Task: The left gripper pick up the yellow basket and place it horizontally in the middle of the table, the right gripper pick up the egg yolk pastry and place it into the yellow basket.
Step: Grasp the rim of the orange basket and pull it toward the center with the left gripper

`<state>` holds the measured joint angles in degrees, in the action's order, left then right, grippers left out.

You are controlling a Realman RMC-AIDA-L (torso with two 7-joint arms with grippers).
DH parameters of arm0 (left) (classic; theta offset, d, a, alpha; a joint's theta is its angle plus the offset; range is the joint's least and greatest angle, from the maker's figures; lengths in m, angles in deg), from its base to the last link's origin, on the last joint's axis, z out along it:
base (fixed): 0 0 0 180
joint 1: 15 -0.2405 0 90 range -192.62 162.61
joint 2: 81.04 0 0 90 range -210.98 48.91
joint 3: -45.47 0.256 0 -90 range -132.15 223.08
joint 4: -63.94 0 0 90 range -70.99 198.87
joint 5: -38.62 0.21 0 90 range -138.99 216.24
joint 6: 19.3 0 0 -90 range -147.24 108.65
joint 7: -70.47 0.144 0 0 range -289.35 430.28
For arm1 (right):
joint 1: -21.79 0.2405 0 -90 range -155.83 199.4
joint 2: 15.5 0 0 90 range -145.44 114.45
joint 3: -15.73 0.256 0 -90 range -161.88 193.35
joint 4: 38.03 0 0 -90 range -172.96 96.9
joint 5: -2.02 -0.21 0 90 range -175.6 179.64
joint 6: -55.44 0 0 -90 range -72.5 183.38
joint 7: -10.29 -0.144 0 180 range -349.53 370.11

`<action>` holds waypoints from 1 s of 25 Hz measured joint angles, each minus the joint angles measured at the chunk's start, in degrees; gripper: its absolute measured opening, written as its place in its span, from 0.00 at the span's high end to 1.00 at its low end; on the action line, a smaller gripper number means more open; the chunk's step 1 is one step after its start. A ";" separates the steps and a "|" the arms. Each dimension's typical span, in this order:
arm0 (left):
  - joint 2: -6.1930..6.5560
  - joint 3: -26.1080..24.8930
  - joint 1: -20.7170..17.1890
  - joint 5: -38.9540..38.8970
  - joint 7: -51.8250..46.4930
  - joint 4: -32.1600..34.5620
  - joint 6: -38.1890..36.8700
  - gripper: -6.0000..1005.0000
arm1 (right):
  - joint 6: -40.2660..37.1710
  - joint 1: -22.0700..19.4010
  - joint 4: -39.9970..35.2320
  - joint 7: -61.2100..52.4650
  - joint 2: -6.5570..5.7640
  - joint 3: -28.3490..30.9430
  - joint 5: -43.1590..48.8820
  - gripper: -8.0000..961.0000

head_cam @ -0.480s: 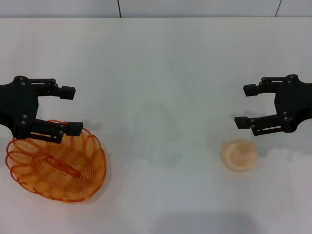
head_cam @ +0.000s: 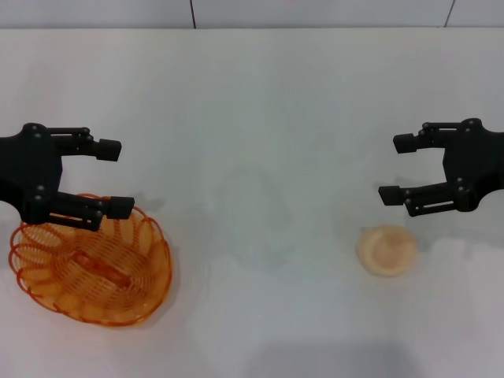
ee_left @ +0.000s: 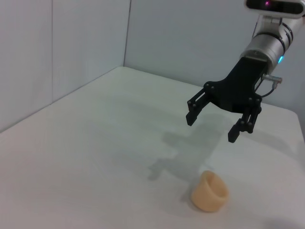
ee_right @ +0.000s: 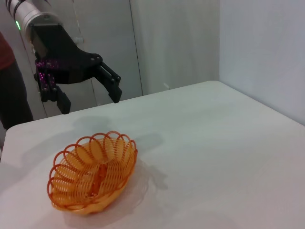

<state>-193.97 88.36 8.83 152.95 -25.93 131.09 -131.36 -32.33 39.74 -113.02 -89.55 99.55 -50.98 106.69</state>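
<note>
The yellow basket (head_cam: 90, 268) sits empty at the front left of the white table (head_cam: 252, 118); it also shows in the right wrist view (ee_right: 90, 174). My left gripper (head_cam: 116, 177) is open and hovers just above the basket's far rim; the right wrist view shows it too (ee_right: 88, 98). The egg yolk pastry (head_cam: 387, 250) lies on the table at the right, also in the left wrist view (ee_left: 209, 192). My right gripper (head_cam: 398, 169) is open, above and slightly behind the pastry, also in the left wrist view (ee_left: 212, 126).
A grey wall (head_cam: 252, 12) runs along the table's far edge. In the right wrist view a person (ee_right: 12, 90) stands beyond the table on the left arm's side.
</note>
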 joint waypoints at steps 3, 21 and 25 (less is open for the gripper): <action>0.04 0.00 0.16 0.69 -0.45 0.00 0.14 0.12 | 0.16 0.36 0.17 0.00 0.04 0.00 -0.04 0.13; 3.90 -0.63 6.12 25.53 -16.78 6.10 -0.17 0.13 | 0.80 0.59 0.55 -0.09 0.17 -0.09 -0.73 0.13; 4.88 -0.63 6.24 29.19 -18.48 6.41 -0.07 0.13 | 1.10 0.63 0.57 -0.09 0.18 -0.09 -0.75 0.13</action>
<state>-189.10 87.72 15.07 182.14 -44.40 137.49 -131.42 -31.23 40.37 -112.45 -89.64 99.73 -51.07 105.94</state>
